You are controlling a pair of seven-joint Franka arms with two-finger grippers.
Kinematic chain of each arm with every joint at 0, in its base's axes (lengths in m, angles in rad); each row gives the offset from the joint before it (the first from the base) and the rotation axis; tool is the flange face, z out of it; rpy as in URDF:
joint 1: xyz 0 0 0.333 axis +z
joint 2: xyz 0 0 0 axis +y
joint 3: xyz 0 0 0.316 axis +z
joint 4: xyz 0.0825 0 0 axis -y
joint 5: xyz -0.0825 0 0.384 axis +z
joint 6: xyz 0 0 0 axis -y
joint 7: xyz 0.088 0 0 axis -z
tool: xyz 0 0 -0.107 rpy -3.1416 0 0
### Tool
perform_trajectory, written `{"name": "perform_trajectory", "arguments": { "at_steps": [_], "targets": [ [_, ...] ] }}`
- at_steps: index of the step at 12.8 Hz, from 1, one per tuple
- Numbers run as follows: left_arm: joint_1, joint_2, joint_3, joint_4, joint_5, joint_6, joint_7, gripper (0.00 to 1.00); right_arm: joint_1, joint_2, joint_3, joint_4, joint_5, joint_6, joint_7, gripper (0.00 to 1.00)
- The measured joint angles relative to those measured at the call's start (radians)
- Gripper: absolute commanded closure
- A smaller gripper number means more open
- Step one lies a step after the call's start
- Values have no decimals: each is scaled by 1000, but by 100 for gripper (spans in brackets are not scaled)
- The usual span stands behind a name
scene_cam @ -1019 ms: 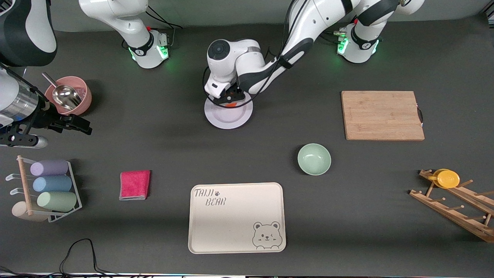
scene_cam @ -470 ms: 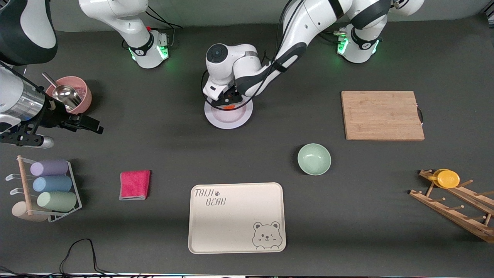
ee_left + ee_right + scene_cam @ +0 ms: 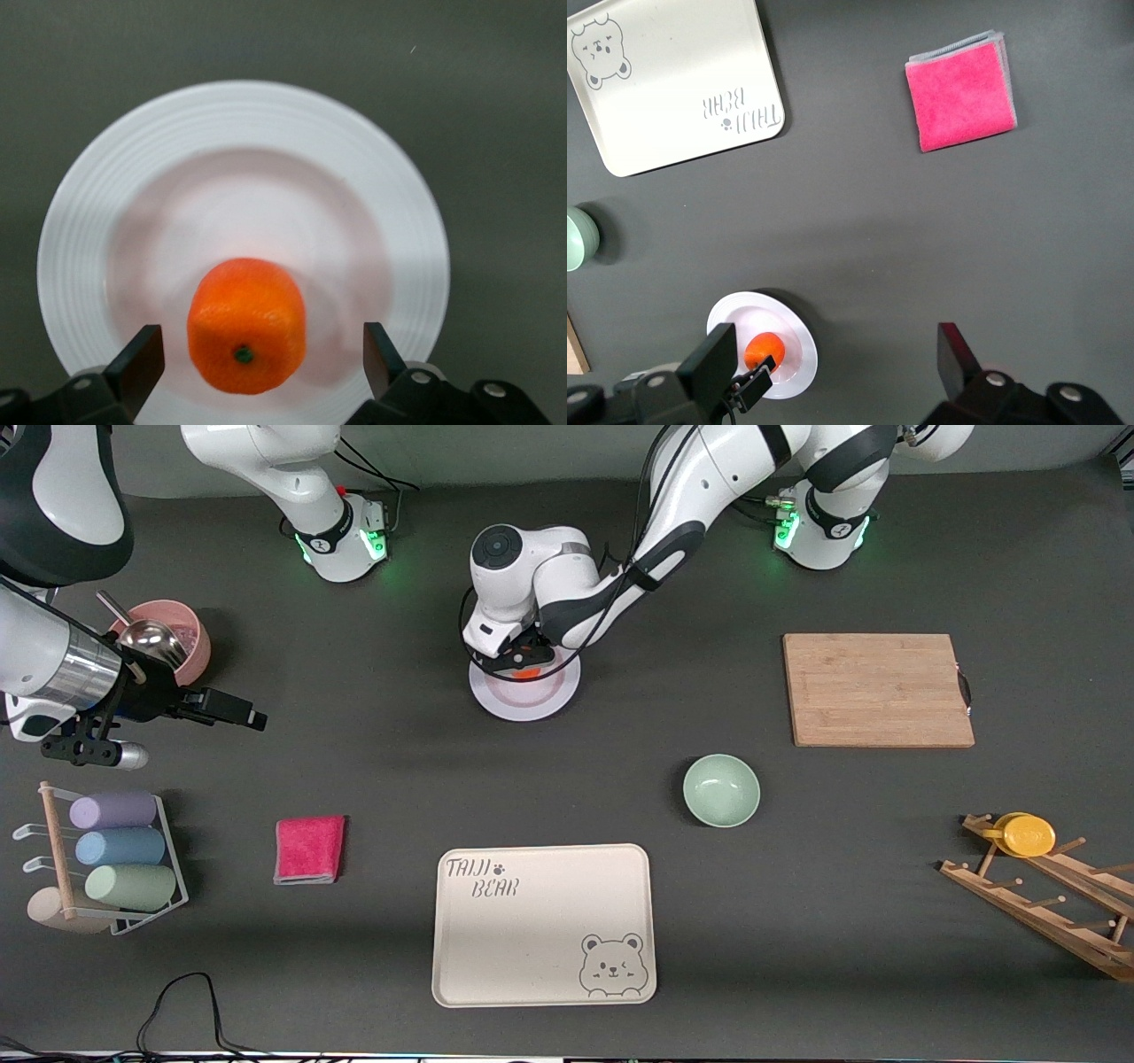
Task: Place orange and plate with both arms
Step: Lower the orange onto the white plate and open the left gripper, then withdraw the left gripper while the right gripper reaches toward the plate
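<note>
The dark grey worktop point(image 3: 354, 974) fills the front view, with the two white arms rooted along its top edge. Lower centre lies the cream rectangular bear-print tray point(image 3: 544, 926), the biggest thing on it; the pale bamboo cutting board point(image 3: 877, 689) sits at middle right.

Just above centre rests the round, glossy white plate point(image 3: 527, 700), and on it, toward its upper edge, sits the small bright-orange orange point(image 3: 524, 672). In the left wrist view the orange point(image 3: 247, 325) lies stem end up inside the plate's well, on the plate point(image 3: 244, 124). The left pincer point(image 3: 521, 661) hangs over it with its fingers spread, one on each side and both apart from the fruit, pinching nothing.

At the middle left of the front view the right pincer point(image 3: 232, 709) is up over bare worktop beside the pink bowl point(image 3: 182, 651) holding a metal scoop, fingers also spread and empty.

As I judge it, the orange has been set on the plate and let go, so the plate's own placing is the step left. That calls for the left pincer to lift straight up clear of the fruit, and the right arm to come in toward the plate's rim without tipping it.
</note>
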Motion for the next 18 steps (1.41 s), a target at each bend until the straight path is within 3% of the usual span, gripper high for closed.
{"name": "perform_trajectory", "arguments": {
  "at_steps": [3,6,8,10,12,14,16,18],
  "targets": [
    [69,-45,3,40,4,-107,50,0,-1,4,0,-19,73,9,0,0],
    [196,-189,23,55,-73,-318,263,0,-5,7,-2,-64,126,40,-10,0],
    [243,-305,127,61,-190,-410,482,0,-9,7,-18,-103,222,58,-93,0],
    [253,-415,318,62,-330,-479,744,0,-21,7,-45,-152,287,64,-191,0],
    [265,-489,478,57,-375,-542,945,0,-38,5,-52,-204,344,74,-258,0],
    [278,-535,578,49,-381,-597,1058,0,-38,-9,-51,-283,428,104,-343,0],
    [362,-568,595,48,-381,-660,1147,0,-36,-30,-49,-381,514,149,-437,0],
    [519,-598,542,40,-380,-697,1240,0,-34,-43,-49,-451,574,166,-532,0]
  ]
}}
